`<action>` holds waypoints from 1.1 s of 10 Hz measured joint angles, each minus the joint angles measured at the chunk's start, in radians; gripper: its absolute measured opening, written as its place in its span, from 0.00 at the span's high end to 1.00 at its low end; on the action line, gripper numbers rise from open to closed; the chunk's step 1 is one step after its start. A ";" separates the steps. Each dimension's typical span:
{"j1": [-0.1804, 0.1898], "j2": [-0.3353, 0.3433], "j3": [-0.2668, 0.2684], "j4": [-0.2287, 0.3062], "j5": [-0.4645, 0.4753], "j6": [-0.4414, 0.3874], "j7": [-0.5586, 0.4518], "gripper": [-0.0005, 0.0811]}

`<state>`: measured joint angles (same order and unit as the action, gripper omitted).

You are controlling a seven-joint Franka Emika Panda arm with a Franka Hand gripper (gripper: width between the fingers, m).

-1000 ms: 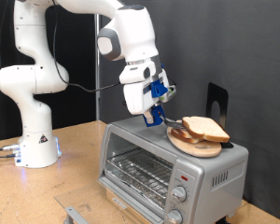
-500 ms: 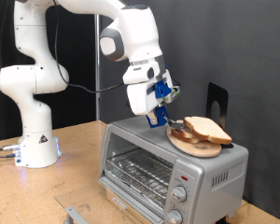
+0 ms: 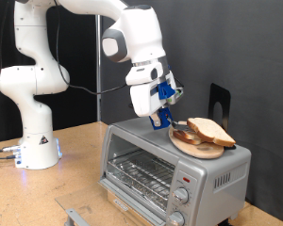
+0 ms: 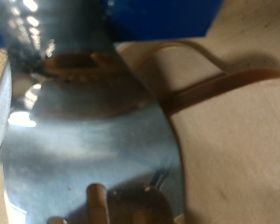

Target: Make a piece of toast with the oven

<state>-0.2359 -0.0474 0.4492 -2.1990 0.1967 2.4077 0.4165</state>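
The silver oven [image 3: 132,143] stands on the wooden table with its glass door open. A round wooden board [image 3: 191,148] lies on its roof with two bread slices. My gripper [image 3: 166,119] is low over the roof at the board's left edge, shut on a metal spatula whose blade is under the left edge of the upper slice. In the wrist view the bread's pale face and brown crust [image 4: 243,140] fill the picture beside the spatula's shiny metal blade [image 4: 93,140].
The oven's two knobs [image 3: 182,196] and its red light [image 3: 185,176] are on its front right. The arm's white base [image 3: 33,141] stands at the exterior view's left. A black object [image 3: 219,102] stands on the oven's roof behind the board. The open oven door's metal handle is at the table's front.
My gripper has moved a little to the exterior view's right, and the upper slice has shifted right with it over the board.
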 joint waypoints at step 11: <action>0.022 -0.039 0.020 -0.057 0.040 0.029 -0.087 0.44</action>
<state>-0.2141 -0.0862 0.4690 -2.2562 0.2364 2.4367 0.3291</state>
